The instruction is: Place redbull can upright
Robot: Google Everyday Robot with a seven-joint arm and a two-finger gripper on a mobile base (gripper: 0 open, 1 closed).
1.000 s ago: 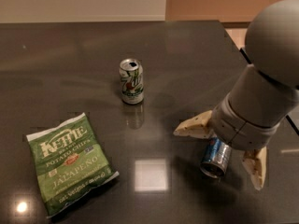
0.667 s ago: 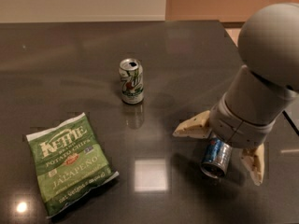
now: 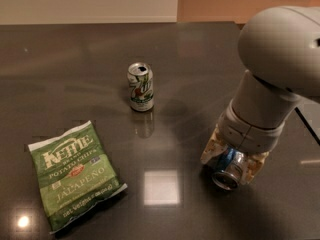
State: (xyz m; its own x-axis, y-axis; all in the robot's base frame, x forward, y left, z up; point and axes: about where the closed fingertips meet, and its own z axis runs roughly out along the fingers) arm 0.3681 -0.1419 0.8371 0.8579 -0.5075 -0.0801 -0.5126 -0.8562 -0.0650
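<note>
The redbull can [image 3: 228, 168], slim, silver and blue, lies tilted with its silver end toward the camera, low over the dark table [image 3: 165, 84] at the right. My gripper [image 3: 231, 160] hangs from the grey arm and is closing around the can, one cream finger [image 3: 211, 145] on its left side and one on its right. Most of the can's body is hidden under the wrist.
A white and green soda can [image 3: 140, 86] stands upright at the table's middle. A green Kettle jalapeño chip bag [image 3: 75, 174] lies flat at the front left. The table's right edge runs close behind the arm.
The fingers have closed partway from a wide spread around the can. The arm has swung over and lowered a little, with the can still tilted.
</note>
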